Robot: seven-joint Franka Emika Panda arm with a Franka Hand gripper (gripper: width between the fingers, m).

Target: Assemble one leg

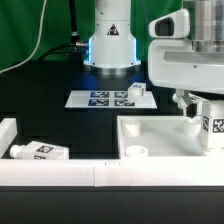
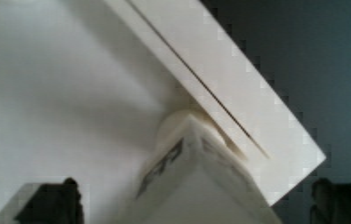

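Only the exterior view took in the wider scene: the arm's white two-finger gripper [image 1: 205, 108] hung over the large white square tray-like tabletop [image 1: 165, 135], at its corner on the exterior view's right. Directly beneath the jaws a short chunky white plastic leg [image 1: 212, 128] stood upright with a black-and-white square tag on its side. That view also showed a second identical white tagged leg [image 1: 40, 152] lying on its side well away from the jaws, and a thin flat white marker board [image 1: 100, 99] on the black table [image 1: 55, 80]. A small white tagged cube [image 1: 137, 91] sat at the board's corner, also far from the jaws. The wrist view held none of that. It looked close down the length of the leg [image 2: 198, 175], blurred, against the tabletop's raised white rim [image 2: 243, 90], and it alone showed both dark fingertips [image 2: 47, 203]. These stood far apart, one on each side of the leg, with a strip of pale surface showing between the left tip and the leg and mostly dark table between the right tip and the leg. The gripper [image 2: 193, 205] was therefore spread wide around the leg, not clamped on it. The blur hid whether either pad brushed it. The leg lay centred between the jaws, running straight away from them toward the rim.
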